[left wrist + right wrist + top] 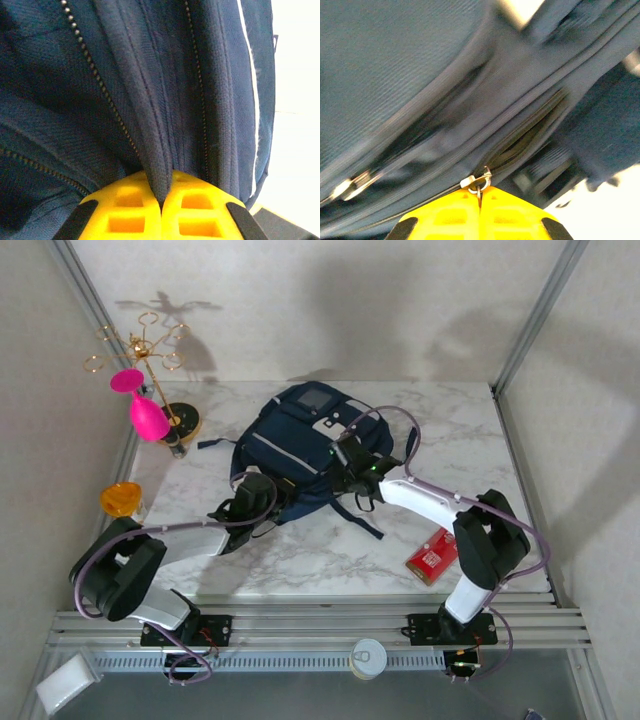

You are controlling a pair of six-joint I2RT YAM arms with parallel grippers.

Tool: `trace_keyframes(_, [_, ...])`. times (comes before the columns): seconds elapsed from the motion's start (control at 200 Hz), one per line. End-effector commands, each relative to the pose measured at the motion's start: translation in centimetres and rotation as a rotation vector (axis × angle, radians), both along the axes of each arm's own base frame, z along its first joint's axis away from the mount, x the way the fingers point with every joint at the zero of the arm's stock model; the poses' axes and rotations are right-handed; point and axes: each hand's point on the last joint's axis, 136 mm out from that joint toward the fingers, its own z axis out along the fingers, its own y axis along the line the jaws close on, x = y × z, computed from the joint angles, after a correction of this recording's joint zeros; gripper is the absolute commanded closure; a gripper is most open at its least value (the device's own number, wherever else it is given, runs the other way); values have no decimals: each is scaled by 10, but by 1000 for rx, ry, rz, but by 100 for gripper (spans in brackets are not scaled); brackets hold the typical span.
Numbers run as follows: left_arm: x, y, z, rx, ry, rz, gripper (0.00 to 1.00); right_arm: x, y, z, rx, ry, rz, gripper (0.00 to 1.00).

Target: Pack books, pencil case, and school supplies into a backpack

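At centre, the backpack [290, 445] lies lengthwise near-to-far, zipper end [300, 503] nearest.

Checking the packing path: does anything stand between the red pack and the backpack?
No. The right arm's forearm reaches the backpack past the far side of the red pack. The right gripper is shut on a zipper pull, the left gripper on a fabric fold; how far the zip is open is too blurred to tell.
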Motion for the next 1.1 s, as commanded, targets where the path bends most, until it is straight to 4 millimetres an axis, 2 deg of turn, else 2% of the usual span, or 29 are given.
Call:
trace_keyframes(0.0, [-10,70,-41,246,105,149,100,38,-91,5,-220,-58,-257,100])
trace_keyframes(0.08, [-6,67,-33,242,86,133,100,48,-93,3,-245,-58,-269,100])
trace_keyframes(0.14, [-3,61,-27,230,72,109,100,50,-83,2,-220,-37,-244,100])
trace_keyframes(0.235, [2,50,-16,229,47,62,100,43,-63,7,-135,-35,-178,100])
trace_keyframes(0.305, [4,43,-8,230,34,27,87,35,-56,17,-71,-37,-145,100])
trace_keyframes(0.36, [2,37,0,225,14,3,71,26,-51,26,-19,-34,-114,88])
trace_keyframes(0.401, [0,34,6,224,-1,-8,65,19,-51,32,15,-38,-101,78])
trace_keyframes(0.506, [-7,31,17,260,-30,-32,61,5,-45,43,158,-8,-59,58])
trace_keyframes(0.621, [-10,23,31,257,-60,-34,59,4,-26,47,270,61,-41,50])
trace_keyframes(0.731, [-10,6,47,254,-101,-55,59,15,2,55,392,109,-12,46])
trace_keyframes(0.801, [-8,2,51,270,-109,-56,59,22,16,56,439,141,-12,45])
trace_keyframes(0.941, [-7,-4,54,271,-123,-72,59,36,29,44,481,180,-34,44])
trace_keyframes(1.091, [-8,-12,53,274,-120,-99,59,45,48,35,529,224,-9,52])
